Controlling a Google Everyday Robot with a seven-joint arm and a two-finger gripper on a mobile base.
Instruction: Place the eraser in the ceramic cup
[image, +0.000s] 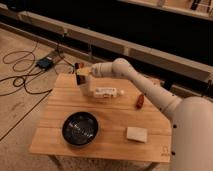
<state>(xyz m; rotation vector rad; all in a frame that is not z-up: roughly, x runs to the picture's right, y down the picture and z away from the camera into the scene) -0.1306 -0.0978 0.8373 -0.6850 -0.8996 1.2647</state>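
Observation:
My gripper (80, 74) is over the back left part of the wooden table (55, 132), at the end of the white arm that reaches in from the right. It is shut on the eraser (77, 66), a small dark block with a reddish end that sticks up from the fingers. The off-white ceramic cup (86, 87) stands upright just below and slightly right of the gripper, its top partly hidden by the hand. The eraser is above the cup's rim, outside the cup.
A white bottle with a label (106, 92) lies right of the cup. A reddish-brown oblong thing (140, 101) lies further right. A wide black bowl (80, 128) sits front left, a flat beige block (136, 134) front right. Cables and a box (45, 63) lie on the floor to the left.

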